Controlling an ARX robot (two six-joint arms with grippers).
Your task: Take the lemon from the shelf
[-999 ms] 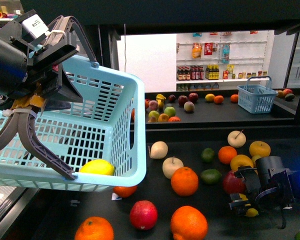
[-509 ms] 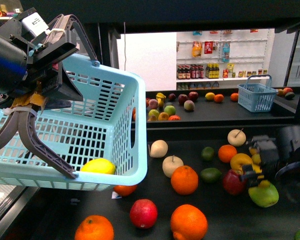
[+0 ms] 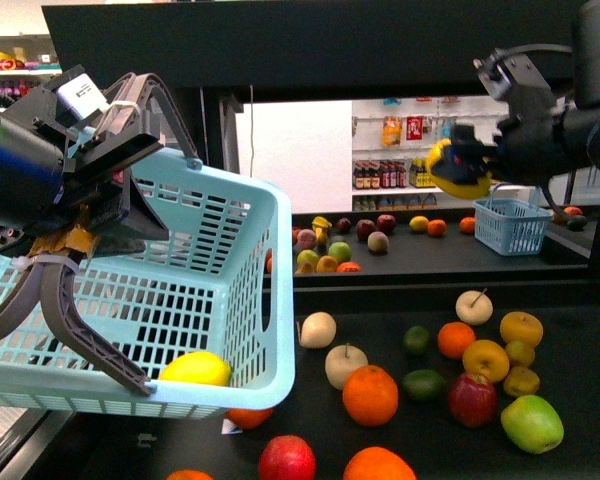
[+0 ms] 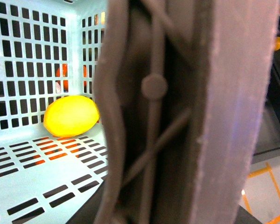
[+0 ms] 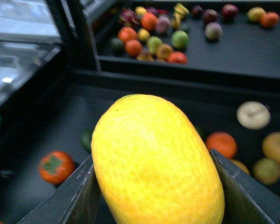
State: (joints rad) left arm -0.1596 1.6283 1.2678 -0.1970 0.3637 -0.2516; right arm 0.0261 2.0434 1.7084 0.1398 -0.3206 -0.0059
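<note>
Front view: R gripper (image 3: 464, 165) is raised high at upper right, above the shelf (image 3: 440, 268). Its fingers are clamped on a yellow lemon (image 3: 450, 172), which is in the air, well clear of the trays. L gripper (image 3: 75, 225) sits at far left w/ fingers closed on the grey handle (image 3: 75, 330) of a light-blue basket (image 3: 230, 260). The basket hangs tilted off it, over the shelf's left end. A second lemon (image 3: 195, 368) lies in the basket's low corner. Loose fruit is spread on the near tray, incl. an orange (image 3: 370, 395), a red apple (image 3: 472, 399) and a green apple (image 3: 531, 423). More fruit and a small blue basket (image 3: 513, 197) sit on the tray behind.

L wrist view: the grey handle (image 4: 151, 112) fills the middle, very close and blurred; the fingers themselves can't be made out here. Behind it are the basket's slotted wall (image 4: 28, 46) and the second lemon (image 4: 71, 115), resting on the basket floor against the wall.

R wrist view: the lemon (image 5: 156, 158) fills the frame, pinched between two dark fingers (image 5: 72, 205), one on each side. Shelf trays (image 5: 233, 60) w/ blurred fruit lie far below.
</note>
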